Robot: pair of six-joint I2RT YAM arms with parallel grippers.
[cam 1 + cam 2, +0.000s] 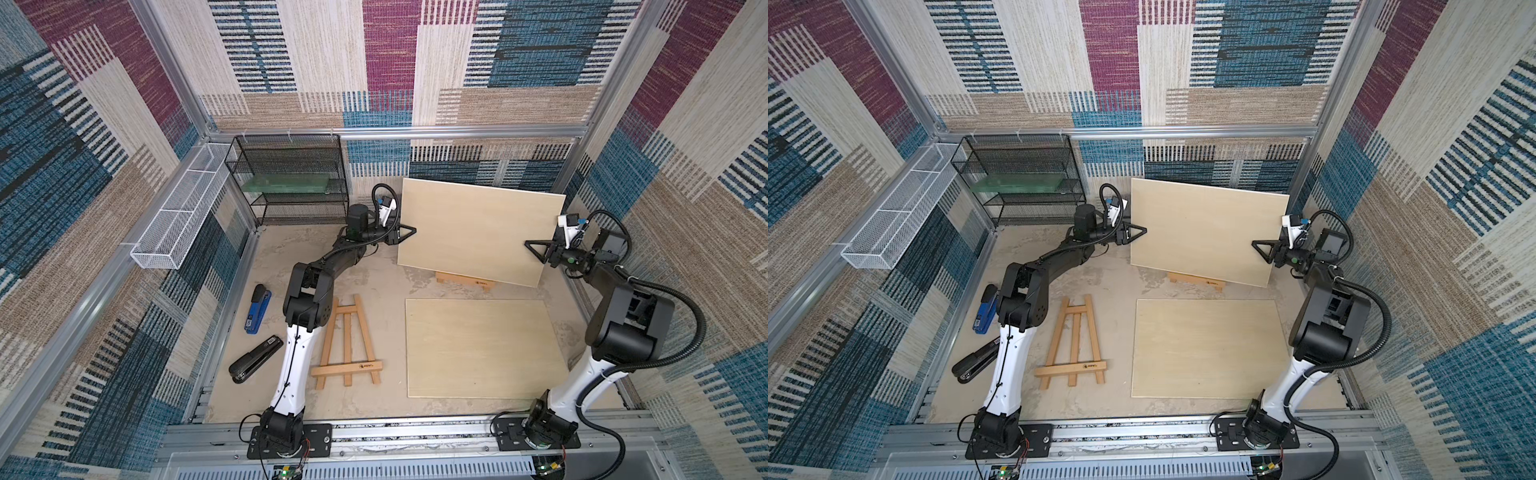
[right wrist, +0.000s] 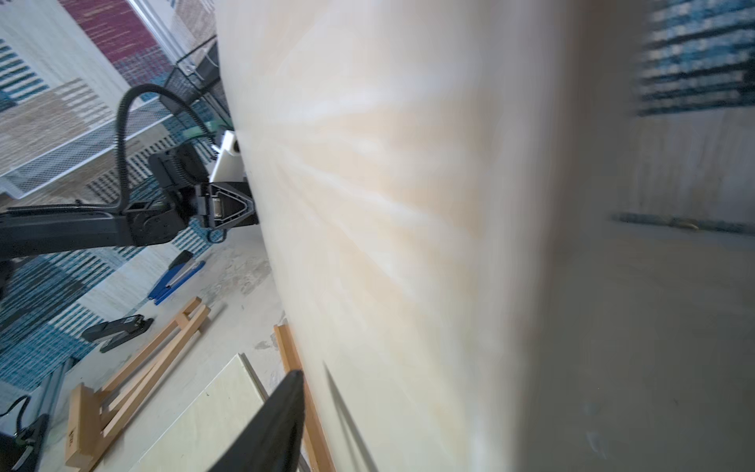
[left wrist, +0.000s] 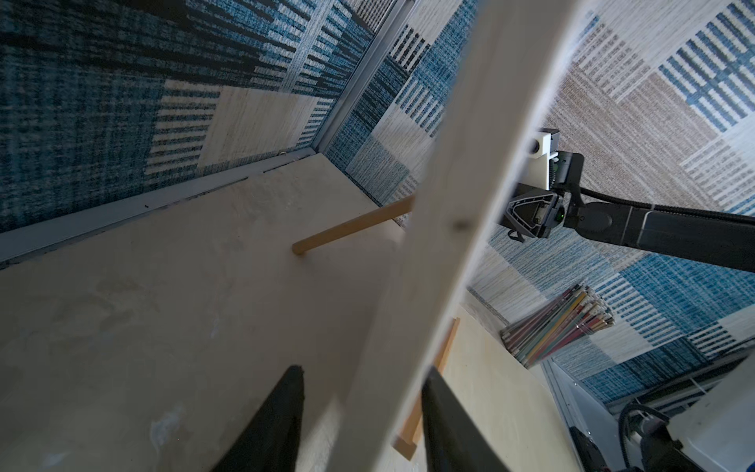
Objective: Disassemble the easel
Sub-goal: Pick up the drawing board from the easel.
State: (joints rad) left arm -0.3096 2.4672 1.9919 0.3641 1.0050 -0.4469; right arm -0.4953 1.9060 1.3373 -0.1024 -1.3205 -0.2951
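A small light-brown wooden easel (image 1: pixel 465 281) stands toward the back right of the sandy beige worktop (image 1: pixel 386 282), close to the patterned back wall. In both top views only its bottom ledge shows. A large pale plywood board (image 1: pixel 478 232), rectangular and leaning back, rests on that ledge and hides the rest of the frame. The left wrist view shows 1 slim rear strut (image 3: pixel 351 224) reaching down to the worktop behind the board.

The left pincer (image 1: pixel 409 232) is at the board's left edge. Its 2 black fingers (image 3: pixel 282 417) straddle the edge loosely, with a clear gap on 1 side, so it is parted and clamps nothing. The right pincer (image 1: pixel 532 246) is at the board's right edge. Only 1 finger (image 2: pixel 278 425) shows, standing off the board's blurred face, so this pincer also looks slack.

In front of the standing board, a second pale plywood board (image 1: pixel 482 349) lies flat. To its left a second wooden A-frame easel (image 1: pixel 347 340) lies flat beside the left arm. Further left lie a blue stapler (image 1: pixel 257 309) and a black stapler (image 1: pixel 255 359).

A black wire-mesh shelf (image 1: pixel 291 178) carrying a green slab (image 1: pixel 286 183) stands in the back left corner. A white mesh basket (image 1: pixel 178 216) hangs on the left wall. A bundle of coloured pencils (image 3: pixel 559 327) shows near the right wall.
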